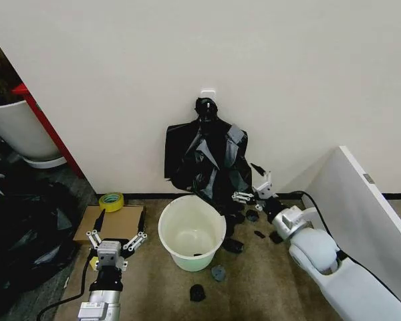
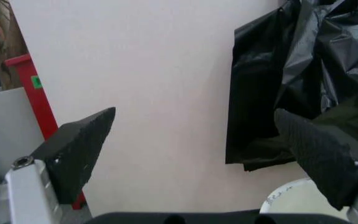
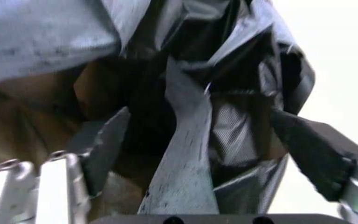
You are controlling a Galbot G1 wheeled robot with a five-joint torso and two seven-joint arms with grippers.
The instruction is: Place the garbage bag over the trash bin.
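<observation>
- The right gripper (image 1: 248,195) is at the lower edge of the hanging bundle (image 1: 207,157) on the wall, jaws spread, with black film (image 3: 185,154) between its fingers but not pinched.
- The left gripper (image 1: 112,239) waits open beside the bin (image 1: 192,231), holding nothing.
- The bin stands bare on the floor below the bundle; I cannot pick out a single bag.
- Step, as I judge it: fetching a bag. Next calls for closing on one layer only.
</observation>
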